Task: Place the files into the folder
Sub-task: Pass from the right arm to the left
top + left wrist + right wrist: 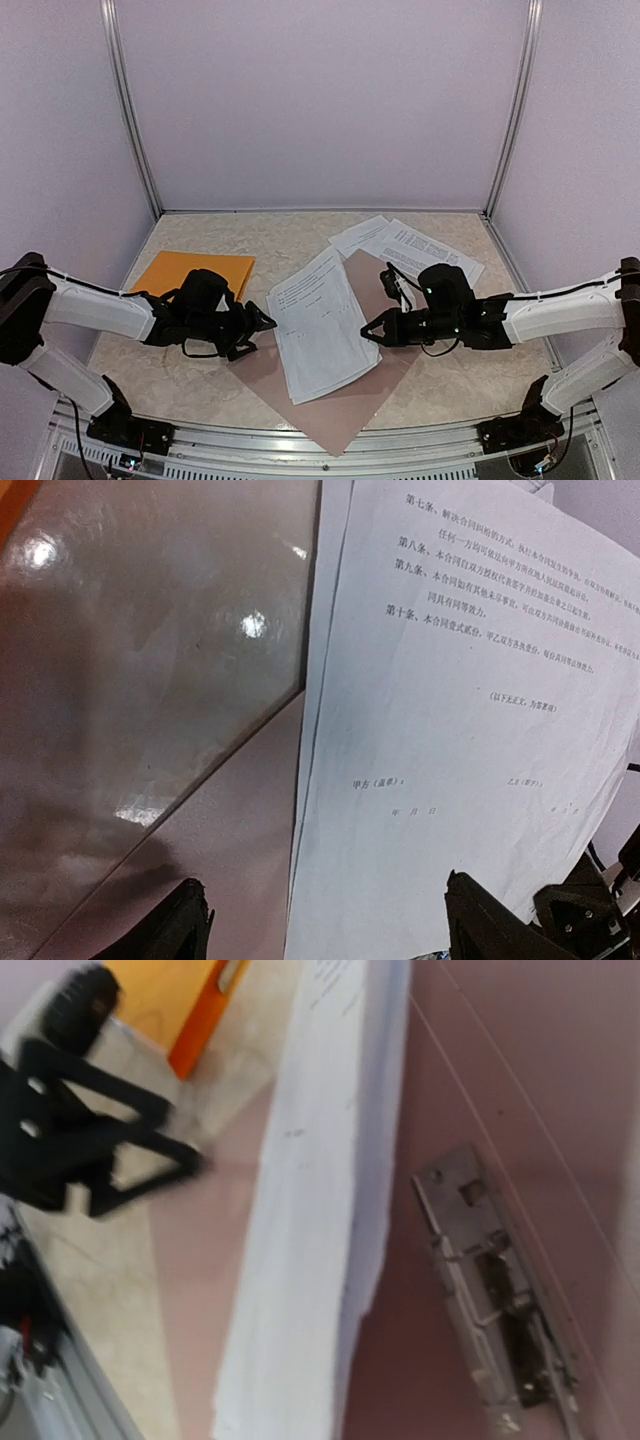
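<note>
files (pixel 318 330) are held over the open folder (pixel 345 410), between the wide-spread left gripper (pixel 262 322) and the right gripper (pixel 370 333), pinched tight at their right edge. left wrist: files (pixel 450 730) just ahead. right wrist: files (pixel 320 1210) left of the folder's clip (pixel 490 1310).

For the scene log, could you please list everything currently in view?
stack of files: one, white with black print, table centre, held over the open folder
more files: a few sheets, white, back right
open folder: one, dusty pink, centre, under the stack
metal clip: one, silver, inside the open folder
orange folder: one, back left
table: one, beige marbled
left fingers: two, black, open, at the stack's left edge
right fingers: two, black, shut, at the stack's right edge
</note>
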Controlling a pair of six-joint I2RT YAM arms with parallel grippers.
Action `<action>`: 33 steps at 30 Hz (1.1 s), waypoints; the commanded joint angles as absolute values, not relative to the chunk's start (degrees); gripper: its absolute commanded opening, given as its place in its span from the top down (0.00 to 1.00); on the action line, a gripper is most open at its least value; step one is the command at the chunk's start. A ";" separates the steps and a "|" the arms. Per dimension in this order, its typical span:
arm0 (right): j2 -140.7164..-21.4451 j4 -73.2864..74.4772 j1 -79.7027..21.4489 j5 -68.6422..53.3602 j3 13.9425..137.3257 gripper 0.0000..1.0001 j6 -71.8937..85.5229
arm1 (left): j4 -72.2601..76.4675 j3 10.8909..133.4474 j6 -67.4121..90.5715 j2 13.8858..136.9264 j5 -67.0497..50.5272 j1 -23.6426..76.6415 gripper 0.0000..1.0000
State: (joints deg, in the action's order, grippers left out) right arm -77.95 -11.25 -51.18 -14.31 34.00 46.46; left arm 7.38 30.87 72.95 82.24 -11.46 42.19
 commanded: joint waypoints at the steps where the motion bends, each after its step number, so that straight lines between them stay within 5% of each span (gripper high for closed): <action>1: -76.38 -16.27 -50.83 -14.59 33.74 1.00 52.83 | 15.88 30.39 74.93 88.04 -17.93 41.92 0.22; 20: -71.84 -19.96 -50.45 -13.21 34.85 1.00 60.64 | 31.88 32.32 80.57 100.86 -25.22 42.79 0.22; 33: -72.25 3.35 -50.30 -6.16 32.33 1.00 54.26 | 14.39 37.22 72.88 94.61 -17.81 44.37 0.22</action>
State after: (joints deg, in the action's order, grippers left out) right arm -71.24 -3.38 -50.74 -6.81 34.00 56.88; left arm 24.84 35.03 77.28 97.08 -21.96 43.68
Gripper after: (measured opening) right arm 0.003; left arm 0.784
